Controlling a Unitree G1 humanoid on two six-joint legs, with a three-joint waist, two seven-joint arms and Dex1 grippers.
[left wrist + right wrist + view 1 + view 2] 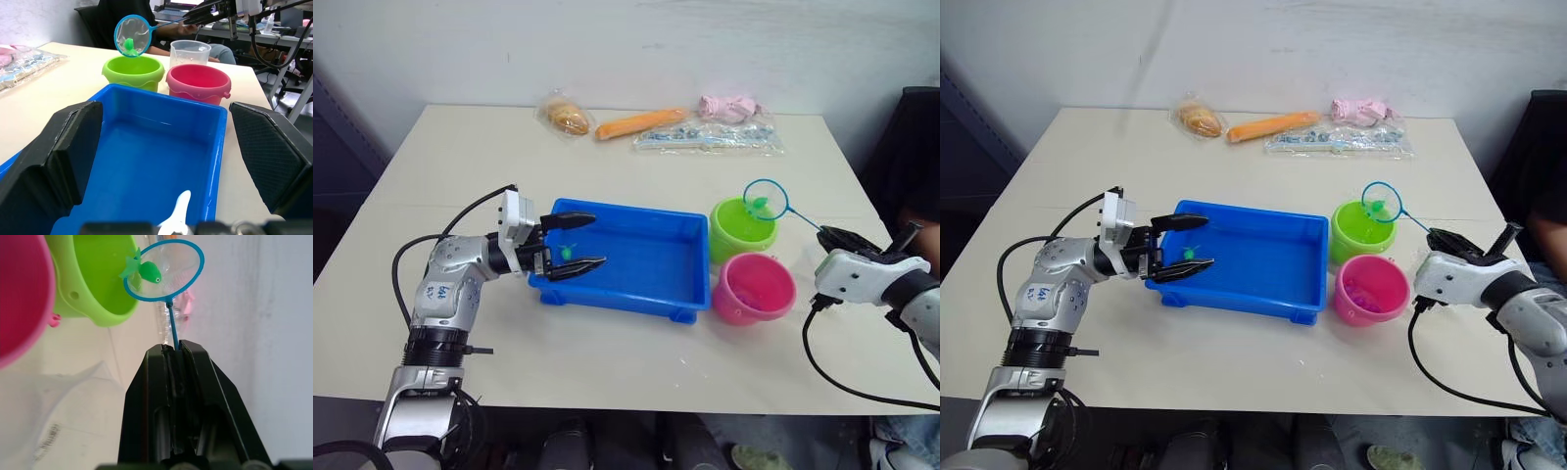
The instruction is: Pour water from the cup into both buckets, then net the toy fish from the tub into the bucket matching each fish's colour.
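Blue plastic marks the tub, which sits near the middle of the worktop, its long front wall facing the front edge. We see our left gripper at the tub's left end, fingers spread wide with nothing between them, one finger over the tub's interior and the other near the front rim. A small green fish lies in the tub just beside these fingers. Just off the tub's right end stand the green bucket, farther back, and the pink bucket, nearer the front edge; the two are touching or nearly so. Our right gripper is clamped tight on the net's handle, close to the worktop's right edge. The net hangs above the green bucket's rim, and a green toy fish rests in its mesh. The cup stands behind the pink bucket in the left wrist view. Along the back edge lie a bagged bun, an orange carrot-like item, a pink item and a clear packet. Bare worktop lies between these and the tub, and along the left and front edges.
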